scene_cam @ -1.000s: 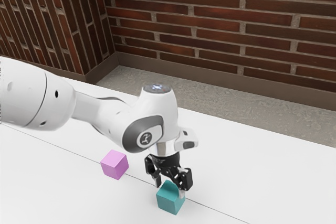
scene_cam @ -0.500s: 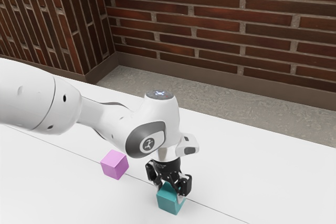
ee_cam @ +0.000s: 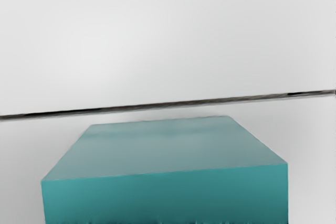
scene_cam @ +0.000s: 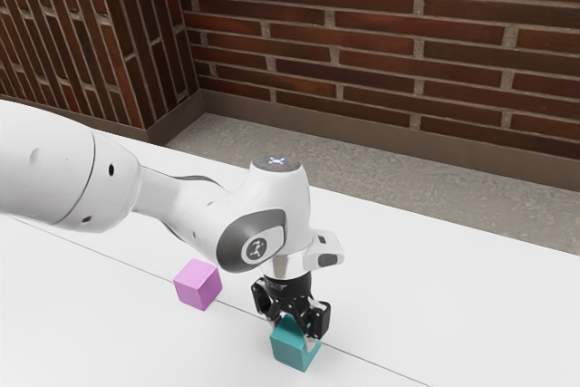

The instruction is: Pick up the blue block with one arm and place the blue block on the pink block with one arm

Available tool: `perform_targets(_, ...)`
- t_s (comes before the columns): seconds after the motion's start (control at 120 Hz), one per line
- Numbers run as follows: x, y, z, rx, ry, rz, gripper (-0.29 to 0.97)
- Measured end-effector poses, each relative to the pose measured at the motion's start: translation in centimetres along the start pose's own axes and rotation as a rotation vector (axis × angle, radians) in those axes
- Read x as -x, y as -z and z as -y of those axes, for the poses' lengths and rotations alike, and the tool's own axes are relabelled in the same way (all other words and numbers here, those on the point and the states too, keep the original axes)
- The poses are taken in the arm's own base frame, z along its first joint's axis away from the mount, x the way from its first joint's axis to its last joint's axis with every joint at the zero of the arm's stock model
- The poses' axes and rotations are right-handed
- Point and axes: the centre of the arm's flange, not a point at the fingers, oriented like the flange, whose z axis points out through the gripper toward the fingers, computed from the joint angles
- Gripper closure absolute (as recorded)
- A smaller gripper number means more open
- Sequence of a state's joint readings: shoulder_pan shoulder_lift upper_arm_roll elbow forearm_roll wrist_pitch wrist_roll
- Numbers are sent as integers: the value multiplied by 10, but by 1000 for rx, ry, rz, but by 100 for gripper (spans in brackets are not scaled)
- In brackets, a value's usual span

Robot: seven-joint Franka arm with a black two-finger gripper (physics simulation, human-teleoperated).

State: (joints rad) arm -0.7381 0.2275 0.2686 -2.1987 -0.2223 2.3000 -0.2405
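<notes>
Two fingers [scene_cam: 312,318] tight against blue block [scene_cam: 292,352]; white emblem [scene_cam: 257,245] on arm [scene_cam: 172,198].

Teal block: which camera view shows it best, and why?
The wrist view: the teal block looms close, top and one side face unobstructed. The exterior view shows it with its top partly hidden by the fingers.

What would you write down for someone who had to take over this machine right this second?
End effector: down over the top of the blue block; a firm grip cannot be confirmed.
Blue block: on the white table by the dark seam, not lifted.
Pink block: on the table, apart from the blue block, toward the exterior view's left, nothing on it.
Done: the end effector is at the blue block.
Left: secure the grip, lift, carry over, set the blue block on the pink block.
</notes>
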Motion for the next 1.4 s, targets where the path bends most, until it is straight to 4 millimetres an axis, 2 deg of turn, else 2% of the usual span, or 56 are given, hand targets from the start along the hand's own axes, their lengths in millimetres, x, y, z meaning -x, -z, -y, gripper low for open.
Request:
perform_targets(0.2,0,-4,-1,-2,4,4,19)
perform_targets(0.408,0,-11,-1,-26,-3,8,15)
perform_targets(0.567,0,-10,-3,-29,-5,2,17)
perform_targets(0.808,0,-8,-7,-38,-7,-5,29)
perform_targets(1.017,0,-4,-6,-39,3,-13,30)
perform_targets(1.192,-7,21,8,-34,21,-55,31)
perform_targets(1.317,-17,54,36,-24,61,-108,31)
perform_targets(1.4,-21,81,65,-2,106,-136,30)
